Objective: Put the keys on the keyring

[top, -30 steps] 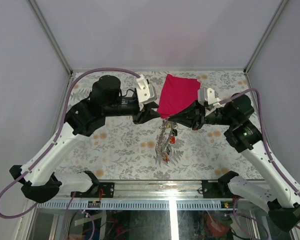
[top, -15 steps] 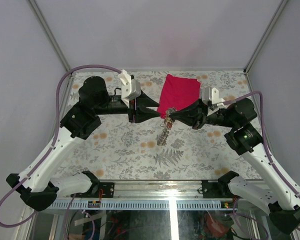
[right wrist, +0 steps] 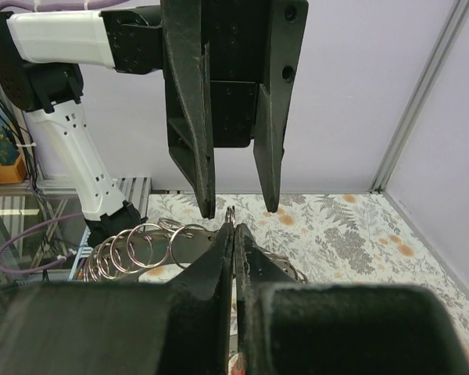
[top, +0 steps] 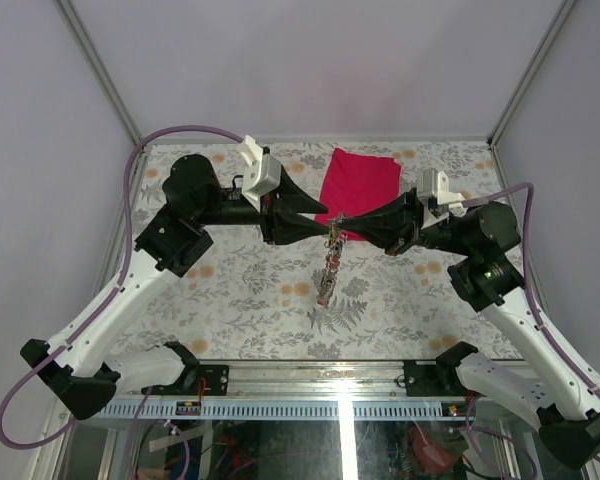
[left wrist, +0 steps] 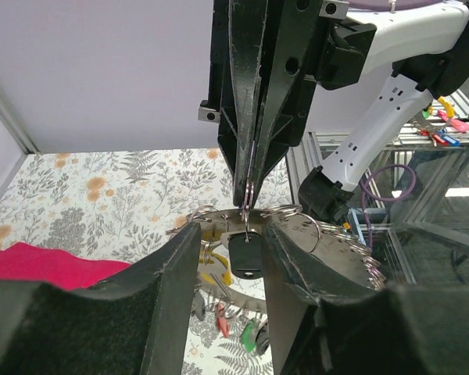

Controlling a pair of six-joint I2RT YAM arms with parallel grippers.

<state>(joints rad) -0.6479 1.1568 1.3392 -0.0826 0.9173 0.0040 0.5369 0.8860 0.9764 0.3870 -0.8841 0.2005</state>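
We find both arms meeting in mid-air over the middle of the table [top: 230, 290]. The right gripper [left wrist: 248, 200] is clamped tight on a thin split ring [left wrist: 251, 160] with a black key [left wrist: 244, 256] dangling under it, probably to present it steadily. The left gripper [right wrist: 238, 211] faces it with jaws parted, grasping nothing and straddling that key. The keyring [left wrist: 332, 242] – a grey band fringed with small rings – sits just behind, and the other keys [top: 327, 275] trail down towards the table.
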